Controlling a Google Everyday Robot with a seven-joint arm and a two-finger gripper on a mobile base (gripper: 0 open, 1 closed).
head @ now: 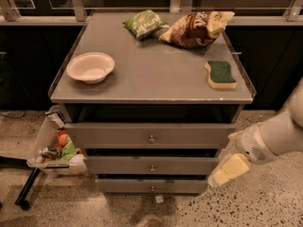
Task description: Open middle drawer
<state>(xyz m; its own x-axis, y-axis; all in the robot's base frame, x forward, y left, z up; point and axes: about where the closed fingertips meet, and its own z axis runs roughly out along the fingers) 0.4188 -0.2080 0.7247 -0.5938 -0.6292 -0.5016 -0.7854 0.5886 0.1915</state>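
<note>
The grey metal cabinet has three drawers stacked in its front. The middle drawer [151, 165] has a flat grey front and a small round knob [152, 168]. Its front sits nearly in line with the drawer fronts above and below. My gripper [226, 169] hangs at the end of the white arm, just right of the middle drawer's right end, at about its height. It is not touching the knob.
On the cabinet top [151, 74] are a white bowl [90, 67], a green chip bag [143, 23], a brown chip bag [196, 28] and a green-and-yellow sponge [220, 74]. A clear bin [52, 148] of items hangs at the cabinet's left side. The floor is speckled.
</note>
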